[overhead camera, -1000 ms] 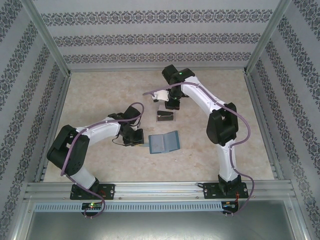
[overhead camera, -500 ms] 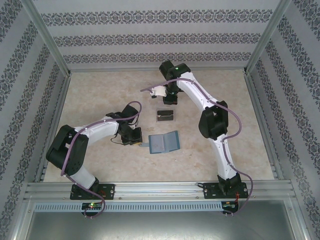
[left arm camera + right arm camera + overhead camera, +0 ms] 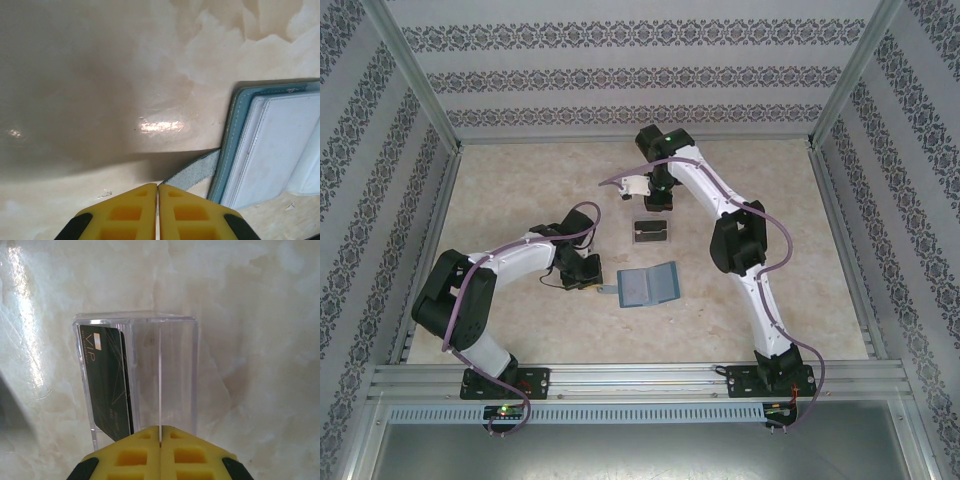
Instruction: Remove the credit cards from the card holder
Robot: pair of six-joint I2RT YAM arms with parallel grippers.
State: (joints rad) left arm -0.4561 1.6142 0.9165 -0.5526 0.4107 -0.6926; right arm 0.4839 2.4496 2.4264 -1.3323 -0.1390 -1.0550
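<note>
The teal card holder (image 3: 648,285) lies open on the table, pale pockets up (image 3: 272,150). My left gripper (image 3: 158,186) is shut on the end of its grey tab (image 3: 195,172), at the holder's left side (image 3: 592,283). My right gripper (image 3: 160,429) hovers above the clear plastic box (image 3: 175,365), behind the holder (image 3: 658,205). It is shut, and a thin pale credit card (image 3: 159,385) seen edge-on sticks out from between its fingertips. A dark credit card (image 3: 105,380) leans inside the box at its left wall.
The clear box (image 3: 652,231) stands a short way behind the card holder. Patterned walls and metal rails enclose the table on three sides. Bare marbled tabletop lies left of the left gripper and to the right of the right arm.
My right arm has drawn back a little and slightly down over the clear box, which still shows uncovered in the top view. The left arm and the card holder have stayed in place.
</note>
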